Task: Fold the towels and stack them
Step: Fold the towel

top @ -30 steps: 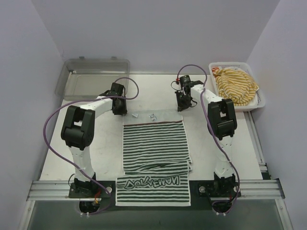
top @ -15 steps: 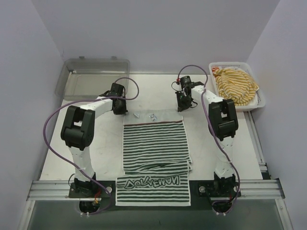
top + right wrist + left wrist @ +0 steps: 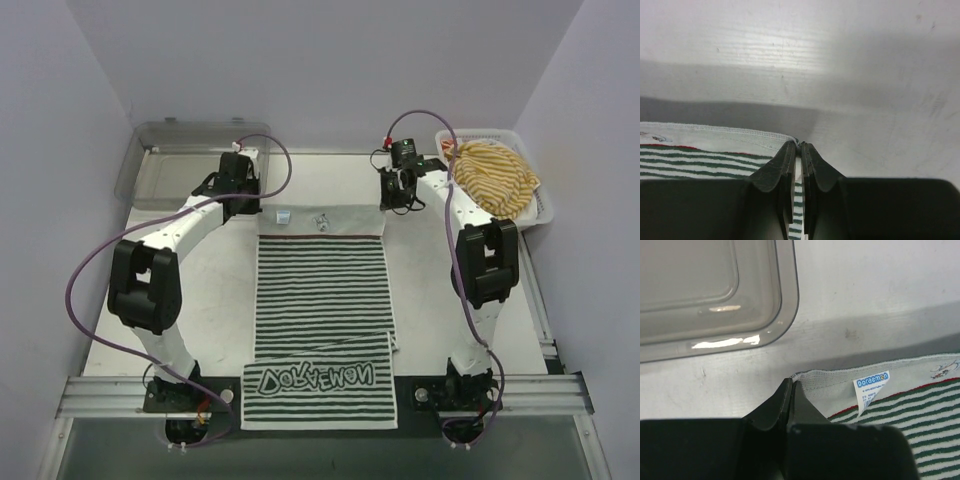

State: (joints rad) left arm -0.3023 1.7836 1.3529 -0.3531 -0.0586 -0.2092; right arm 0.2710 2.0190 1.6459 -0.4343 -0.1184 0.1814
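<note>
My left pincer (image 3: pixel 791 386) is pressed together on the far-left corner of the dark-green-and-white striped cloth towel (image 3: pixel 320 285), and my right pincer (image 3: pixel 799 146) is pinched on the far-right corner, a thin sliver of hem showing between its fingers. I hold both corners so the far edge stays taut and straight between them; that way the cloth should travel as one flat sheet rather than bunching.

The towel lies lengthwise on the counter (image 3: pixel 210 290), its near end draped over the front edge where the big green lettering shows. A ridge of cloth crosses it near that end, so I judge it not yet smoothly spread. A small white sewn-in label (image 3: pixel 871 387) sits just beside my left fingers, which tells me I have the hem itself.

From above I cannot quite tell whether the far edge is lifted or resting on the counter.

The yellow-and-white striped towel (image 3: pixel 490 175) waits crumpled in the white plastic mesh basket (image 3: pixel 541 216) at the far right. The clear grey plastic tray (image 3: pixel 135 160) sits at the far left, near my left pincer but not touching the towel.
</note>
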